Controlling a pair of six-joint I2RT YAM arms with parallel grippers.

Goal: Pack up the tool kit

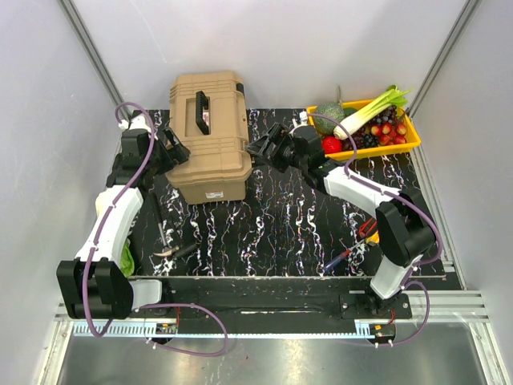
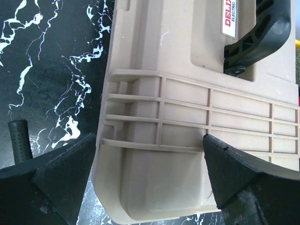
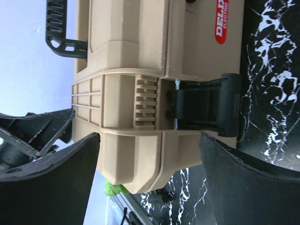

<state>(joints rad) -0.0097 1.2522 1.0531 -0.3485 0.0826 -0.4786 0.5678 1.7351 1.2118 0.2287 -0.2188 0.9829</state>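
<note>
The tan toolbox [image 1: 210, 136] lies shut on the black marbled mat, its ribbed lid and black handle [image 1: 202, 111] facing up. My left gripper [image 1: 176, 152] stands open at the box's left side. In the left wrist view its fingers [image 2: 61, 178] straddle a lid corner [image 2: 154, 187]. My right gripper [image 1: 258, 149] is open at the box's right side, just short of a black latch [image 3: 206, 110], and holds nothing. Loose tools lie near the front: a hammer on the left, red-handled pliers [image 1: 367, 229] and a screwdriver [image 1: 343, 258] on the right.
A yellow tray [image 1: 410, 138] of vegetables and fruit stands at the back right, close behind my right arm. Something green [image 1: 128, 258] sits by the left arm's base. A black tool grip [image 2: 18, 139] lies on the mat left of the box. Grey walls enclose the table.
</note>
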